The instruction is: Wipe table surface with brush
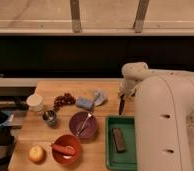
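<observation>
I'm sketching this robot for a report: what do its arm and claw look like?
The arm is thick and white, made of rounded tube-like segments with a bulbous joint and a few small dark dots; no cables show. The claw, above the right side of the table, is small and pale.

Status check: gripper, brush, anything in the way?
Gripper shut on slim black brush, at right edge of light tan wooden tabletop. Green plastic tray, purple bowl close by.
</observation>
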{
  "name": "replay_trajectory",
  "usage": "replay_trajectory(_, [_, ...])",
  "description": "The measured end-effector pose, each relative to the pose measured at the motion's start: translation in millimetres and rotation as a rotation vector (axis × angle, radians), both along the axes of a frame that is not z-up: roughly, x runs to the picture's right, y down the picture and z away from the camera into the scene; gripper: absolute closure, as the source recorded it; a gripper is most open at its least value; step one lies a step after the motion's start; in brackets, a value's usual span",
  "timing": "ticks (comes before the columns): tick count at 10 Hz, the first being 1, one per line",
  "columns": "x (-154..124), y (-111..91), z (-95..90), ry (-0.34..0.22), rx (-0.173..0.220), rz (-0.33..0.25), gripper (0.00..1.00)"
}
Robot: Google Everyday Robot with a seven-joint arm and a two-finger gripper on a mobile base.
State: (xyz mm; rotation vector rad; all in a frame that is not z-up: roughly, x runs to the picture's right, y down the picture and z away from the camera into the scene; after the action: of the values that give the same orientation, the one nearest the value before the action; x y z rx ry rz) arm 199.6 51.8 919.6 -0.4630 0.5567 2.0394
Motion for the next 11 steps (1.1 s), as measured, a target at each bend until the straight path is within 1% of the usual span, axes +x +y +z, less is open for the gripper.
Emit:
replay_trajectory(2, [-2, -18, 16.8, -0.026, 0.009, 0.008, 0.81])
replay_trajectory(3, [-10, -26, 22.1, -0.048, 0.020, 0.007, 0.81])
replay_trajectory(5, [-39, -40, 21.2, -0.112, 0.056, -0.005, 0.81])
replay_trajectory(6, [-60, -51, 11.0, -0.172, 0.083, -0.021, 0.81])
replay_trajectory(7, [-74, -53, -1.5, -0.219, 0.096, -0.041, 0.81])
replay_trajectory(8, [-87, -49, -12.5, -0.258, 0.100, -0.064, 0.81])
replay_trajectory(9, [-96, -39, -24.8, -0.292, 0.100, -0.084, 0.81])
replay_trajectory(10, [-100, -28, -36.6, -0.314, 0.100, -0.098, 0.81])
replay_trajectory(11, [-97, -18, -47.3, -0.318, 0.095, -0.108, 0.81])
